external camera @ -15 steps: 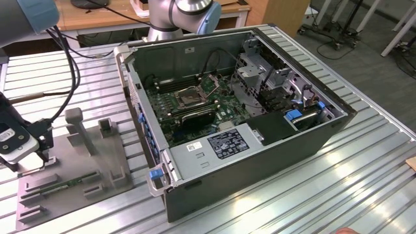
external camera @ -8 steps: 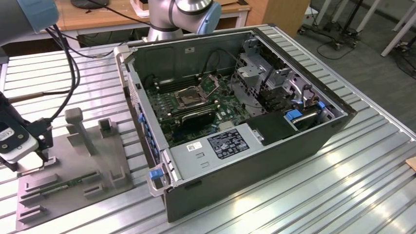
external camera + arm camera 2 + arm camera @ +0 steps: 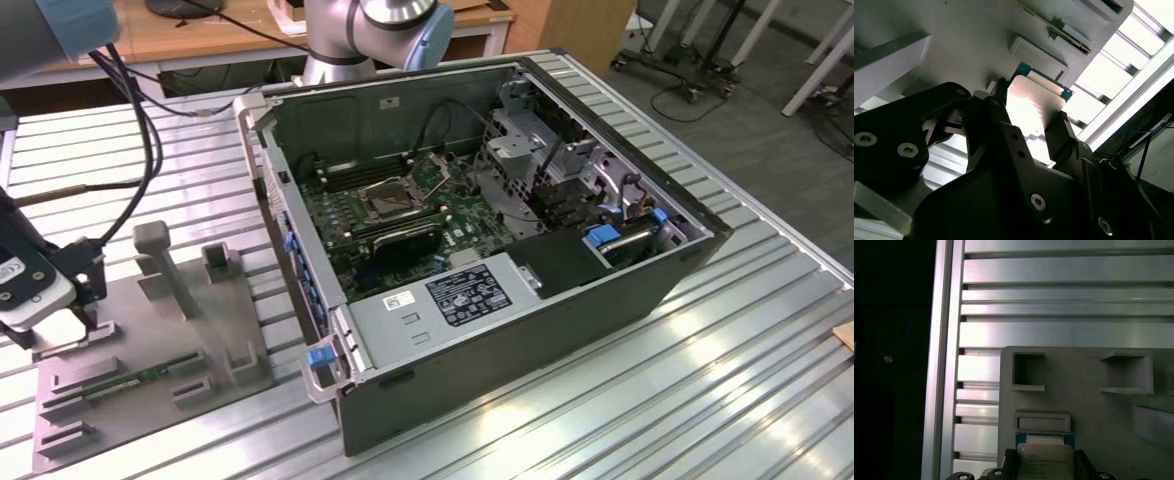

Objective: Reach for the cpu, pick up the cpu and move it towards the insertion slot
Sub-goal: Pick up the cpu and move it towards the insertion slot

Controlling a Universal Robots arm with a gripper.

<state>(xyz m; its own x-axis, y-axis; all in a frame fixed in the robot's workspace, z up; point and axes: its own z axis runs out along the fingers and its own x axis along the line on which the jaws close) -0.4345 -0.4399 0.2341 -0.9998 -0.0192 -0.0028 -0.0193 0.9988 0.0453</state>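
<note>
The cpu point(image 3: 1046, 456), a flat square chip with a silvery top and a thin green rim, lies low on the grey plastic holder point(image 3: 1089, 405). In the second wrist view the cpu point(image 3: 1035, 102) sits between two black fingers point(image 3: 999, 97), one against each side edge. My gripper point(image 3: 1031, 107) is shut on it, close to the holder's surface. In the exterior view the gripper point(image 3: 60, 335) hangs over the holder point(image 3: 200, 345) at the exterior view's left. The insertion slot point(image 3: 396, 197), a silver-framed socket, sits on the motherboard inside the open computer case, far from the gripper.
The open computer case point(image 3: 534, 330) fills the table's middle, with tall side walls around the motherboard. A green memory stick point(image 3: 134, 378) lies in the holder. Upright grey posts point(image 3: 160, 265) rise from the holder near the gripper. Cables point(image 3: 140, 120) trail from the arm.
</note>
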